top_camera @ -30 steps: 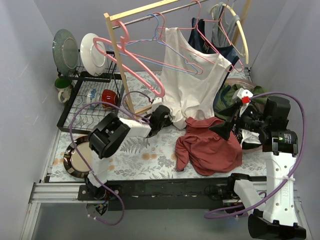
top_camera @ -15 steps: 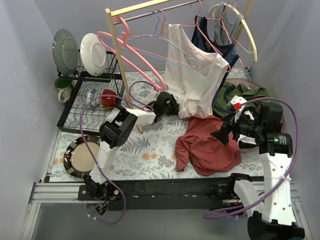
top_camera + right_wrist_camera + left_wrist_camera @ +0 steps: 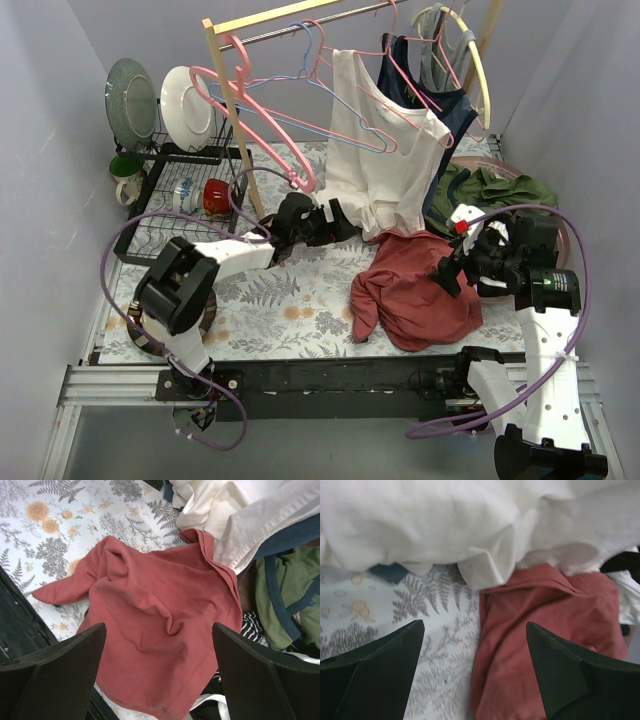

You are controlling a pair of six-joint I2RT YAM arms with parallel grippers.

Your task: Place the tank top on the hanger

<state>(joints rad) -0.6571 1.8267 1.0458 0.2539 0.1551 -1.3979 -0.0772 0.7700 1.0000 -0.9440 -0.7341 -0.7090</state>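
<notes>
The rust-red tank top (image 3: 415, 295) lies crumpled on the floral table, right of centre. My left gripper (image 3: 335, 220) is open just left of it, below the hem of the hanging white tank top (image 3: 385, 165). In the left wrist view the open gripper (image 3: 474, 625) frames bare table and the red top's edge (image 3: 540, 610), with nothing held. My right gripper (image 3: 450, 270) hovers open over the red top's right side. The right wrist view shows this gripper (image 3: 159, 626) spread wide above the red cloth (image 3: 150, 580). The thin pink wire hanger (image 3: 392, 92) hangs on the rail.
A wooden rack post (image 3: 232, 120) stands at the back. A thick pink hanger (image 3: 262, 118), a blue wire hanger (image 3: 330, 90) and a navy top (image 3: 445, 100) hang there. A dish rack (image 3: 175, 200) holds plates at left. Green clothes (image 3: 490, 190) are piled at right.
My left gripper has gone from shut to open, and it has risen a little. The hanging clothes swung. My right gripper moved slightly down over the red top.
</notes>
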